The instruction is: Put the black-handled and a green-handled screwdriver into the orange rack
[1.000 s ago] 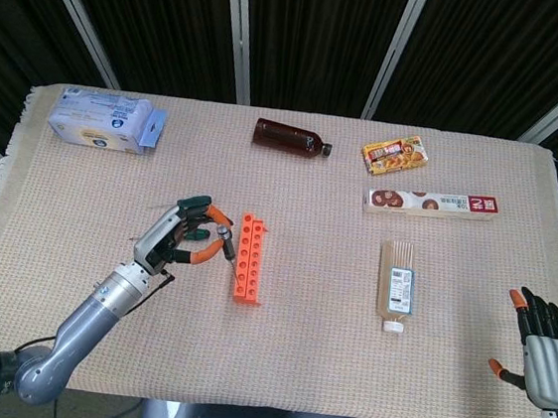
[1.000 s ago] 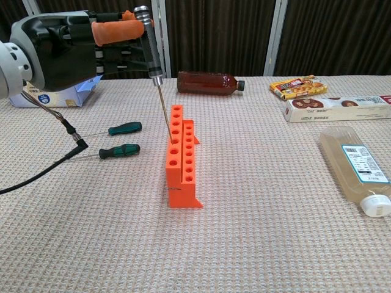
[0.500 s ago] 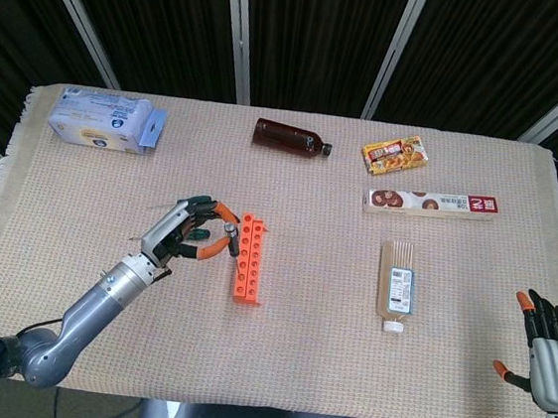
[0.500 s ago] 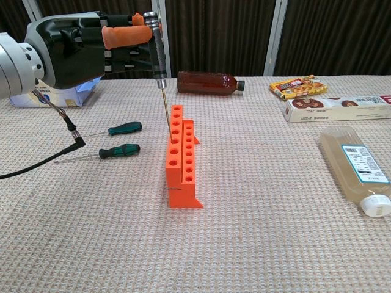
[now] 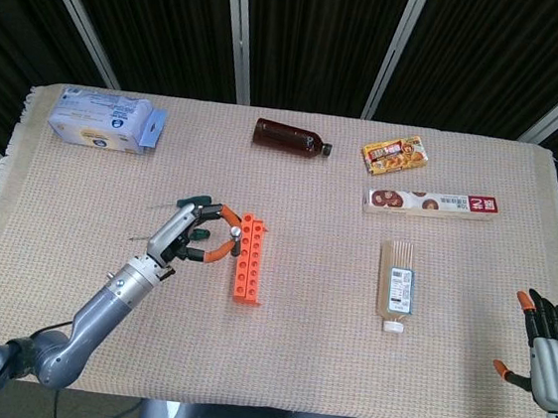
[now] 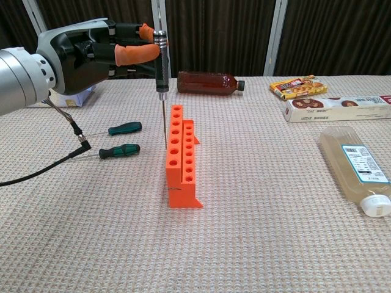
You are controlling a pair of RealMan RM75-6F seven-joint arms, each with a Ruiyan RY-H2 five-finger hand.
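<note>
We cannot read a single word. The long box [image 5: 431, 202] carries a red panel with white characters too small to make out. The clear bottle [image 6: 357, 168] bears a white label with a barcode and tiny illegible print. The blue pack [image 5: 103, 121] and yellow packet [image 5: 394, 155] show only blurred printing.
</note>
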